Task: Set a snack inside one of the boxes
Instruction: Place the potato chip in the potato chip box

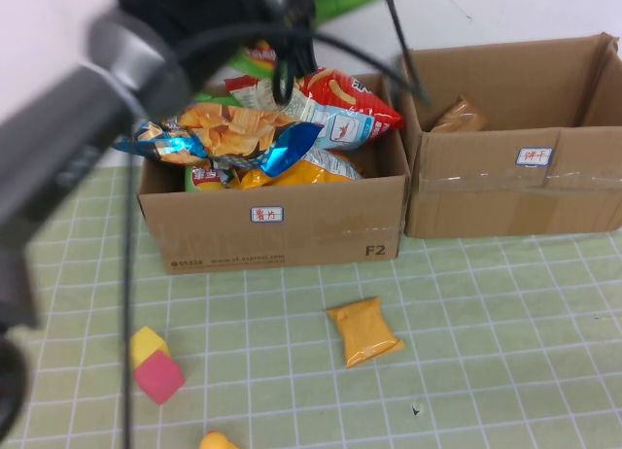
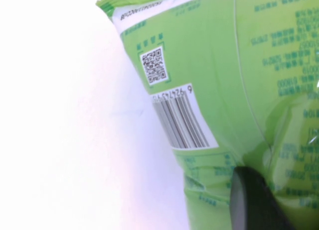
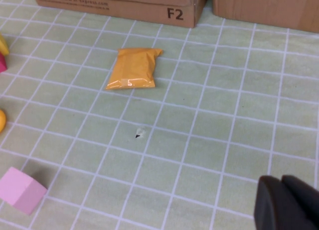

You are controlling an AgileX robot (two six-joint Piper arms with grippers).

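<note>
Near edge of worktop (image 1: pixel 505 371): yellow block (image 1: pixel 146 343) touching pink block (image 1: pixel 159 377), small yellow item (image 1: pixel 218 440) at frame edge. Orange snack packet (image 1: pixel 364 332) flat on worktop, apart from left box (image 1: pixel 282 225). Left box heaped with chip bags (image 1: pixel 243 128). Right box (image 1: pixel 525 177) beside it, brown packet (image 1: pixel 457 116) inside. Left end effector (image 2: pixel 259 200) raised above left box, clamped on green snack bag (image 2: pixel 224 65). Right end effector (image 3: pixel 286 202) low over worktop, fingers together, holding nothing.
</note>
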